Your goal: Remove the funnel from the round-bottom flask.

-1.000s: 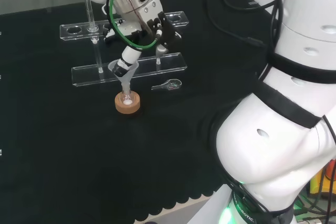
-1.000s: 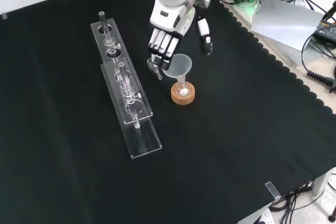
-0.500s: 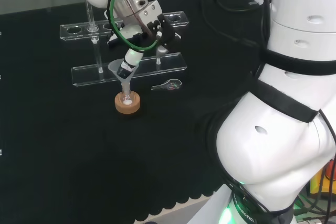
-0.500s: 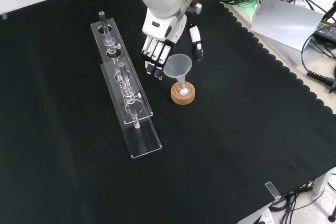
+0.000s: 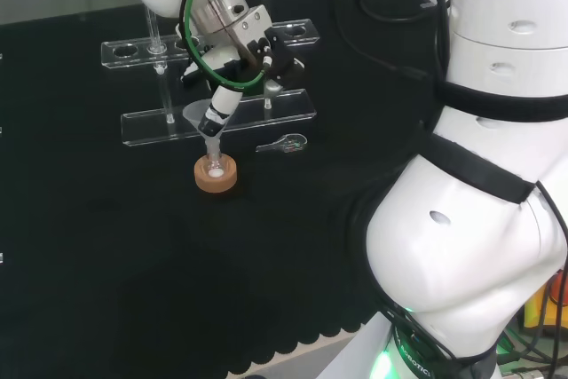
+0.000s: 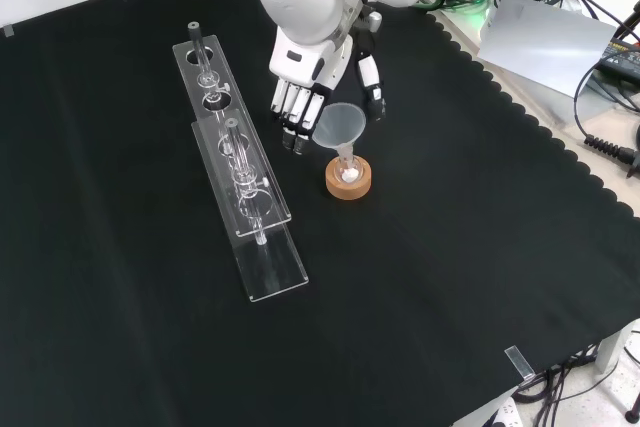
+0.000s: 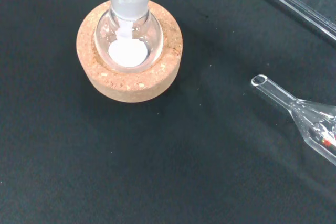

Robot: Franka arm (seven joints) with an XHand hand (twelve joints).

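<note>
We see a black cloth (image 6: 450, 247) spread over the bench, with a wavy edge on one side. One long clear rack (image 6: 245, 187) with round holes stands on it in the front view, with two plates, one a bit lower than the other. Thin clear tubes (image 6: 200, 52) stick up from it. A small clear glass piece (image 5: 284, 143) lies flat on the cloth near the rack in the head view.

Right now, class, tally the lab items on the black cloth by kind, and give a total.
Funnel: 1
Round-bottom flask: 1
Cork ring stand: 1
Clear rack: 1
Small loose glass piece: 1
Total: 5
</note>
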